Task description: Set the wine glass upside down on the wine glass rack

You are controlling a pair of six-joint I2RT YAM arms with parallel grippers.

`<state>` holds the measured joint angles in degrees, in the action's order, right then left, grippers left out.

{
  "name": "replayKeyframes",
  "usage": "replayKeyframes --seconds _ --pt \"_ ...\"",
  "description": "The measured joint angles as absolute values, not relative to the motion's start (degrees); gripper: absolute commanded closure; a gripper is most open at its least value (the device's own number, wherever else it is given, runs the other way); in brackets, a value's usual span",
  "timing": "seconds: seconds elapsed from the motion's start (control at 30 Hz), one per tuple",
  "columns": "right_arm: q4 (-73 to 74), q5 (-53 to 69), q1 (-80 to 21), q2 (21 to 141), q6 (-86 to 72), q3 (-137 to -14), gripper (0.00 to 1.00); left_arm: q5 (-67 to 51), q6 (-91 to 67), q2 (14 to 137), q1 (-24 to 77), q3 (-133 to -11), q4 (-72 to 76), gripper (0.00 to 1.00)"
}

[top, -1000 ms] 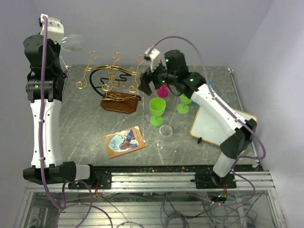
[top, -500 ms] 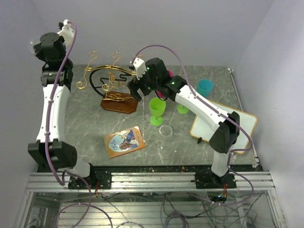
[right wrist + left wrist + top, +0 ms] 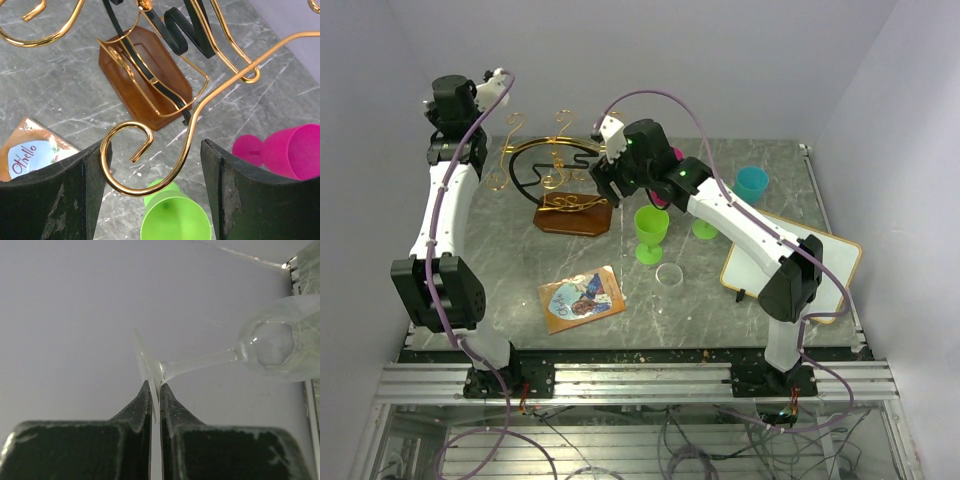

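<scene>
Left tool (image 3: 155,388) is closed on the wine glass (image 3: 210,361), pinching the thin foot disc edge-on between both fingertips. The stem runs sideways from the fingers, the bowl is at the right edge of the wrist view, and the wall is behind it. The glass is in the air over the far-left corner of the bench (image 3: 500,262), left of the wine glass rack (image 3: 561,201) and not on it. It's barely visible from the top camera.

Right tool (image 3: 152,145) has its jaws apart, straddling one of the rack's gold scroll arms, with the curled tip in the gap. The curl sits close to one finger; can't tell if it touches. The other finger is clear of the wire.

The rack stands upright on its brown wooden base, mid-bench toward the far edge.

Other things on the bench:
- A green goblet (image 3: 650,232) stands upright just right of the rack base, under the right tool.
- A magenta goblet (image 3: 285,150) stands beside it, mostly hidden by the arm in the top view.
- A teal cup (image 3: 752,183) is near the far-right corner.
- A small clear cup (image 3: 669,274) is just near-side of the green goblet.
- An "Othello" card (image 3: 582,298) lies flat toward the near edge.
- A whiteboard (image 3: 832,262) sits at the right edge.
</scene>
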<state>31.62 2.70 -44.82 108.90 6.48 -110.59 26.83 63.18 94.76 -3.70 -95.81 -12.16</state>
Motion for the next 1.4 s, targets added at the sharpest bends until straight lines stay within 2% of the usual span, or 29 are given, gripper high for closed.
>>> replayKeyframes --seconds 0.23,0.47,0.63,1.4 --pt "31.0 1.4 -44.7 108.0 7.3 -108.7 0.3 16.1 68.2 94.5 -3.7 -92.7 -12.6 0.93" --pt "31.4 4.2 -44.3 105.1 9.5 -106.3 0.18 8.2 73.2 94.3 -3.7 -92.0 -17.2 0.93" --pt "31.5 6.5 -44.2 102.4 11.0 -105.3 0.14 4.8 76.3 93.7 -3.7 -91.2 -17.2 0.93" --pt "33.8 10.2 -44.2 97.6 16.6 -102.5 0.12 -7.1 88.5 98.8 -3.7 -92.9 -17.2 0.93"
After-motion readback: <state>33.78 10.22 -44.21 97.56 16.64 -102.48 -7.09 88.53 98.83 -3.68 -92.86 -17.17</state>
